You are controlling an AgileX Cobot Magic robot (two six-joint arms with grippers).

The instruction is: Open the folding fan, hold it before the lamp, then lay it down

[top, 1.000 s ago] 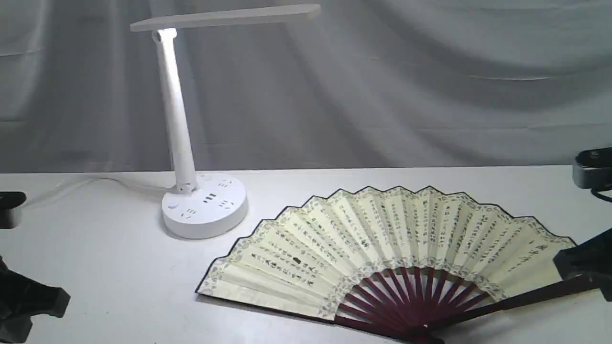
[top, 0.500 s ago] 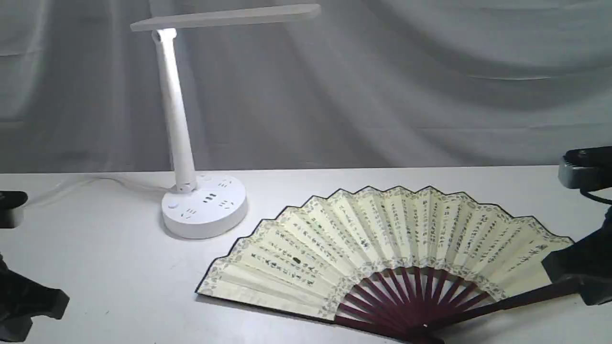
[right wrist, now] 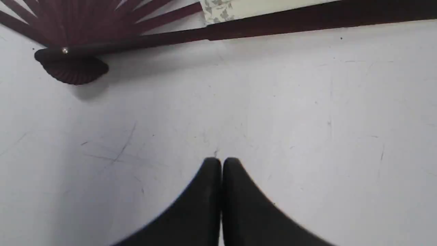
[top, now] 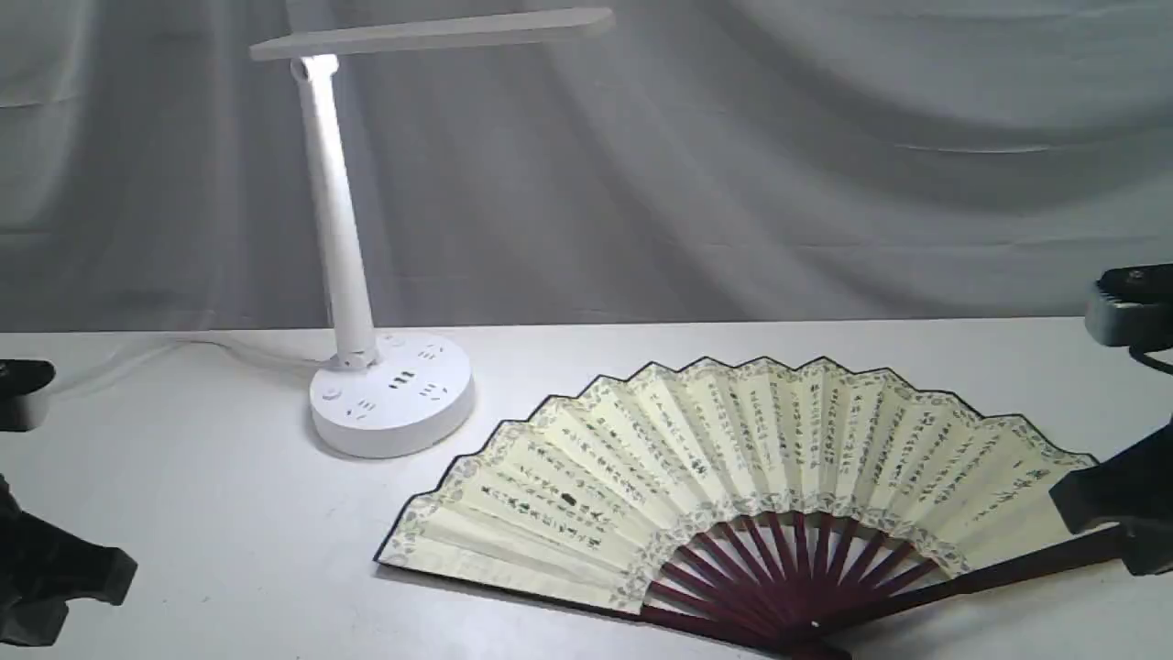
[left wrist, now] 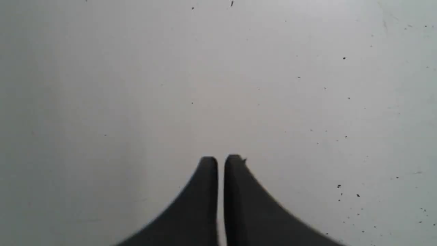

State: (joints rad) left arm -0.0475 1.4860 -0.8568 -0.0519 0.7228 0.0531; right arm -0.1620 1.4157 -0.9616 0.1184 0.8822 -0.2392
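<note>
The folding fan lies spread wide open and flat on the white table, calligraphy side up, maroon ribs meeting at the pivot near the front edge. Its pivot and one guard show in the right wrist view. The white lamp stands at the back left, its flat head reaching right above the table. My right gripper is shut and empty over bare table, apart from the fan's right guard. At the far left, my left gripper is shut with nothing in it, above bare table.
A white cable runs from the lamp's base to the left along the table's back. A grey draped cloth hangs behind the table. Dark arm parts sit at the right edge.
The right arm shifted slightly inward, then back toward the right edge. The fan and lamp have stayed put, and the left arm barely moved.
</note>
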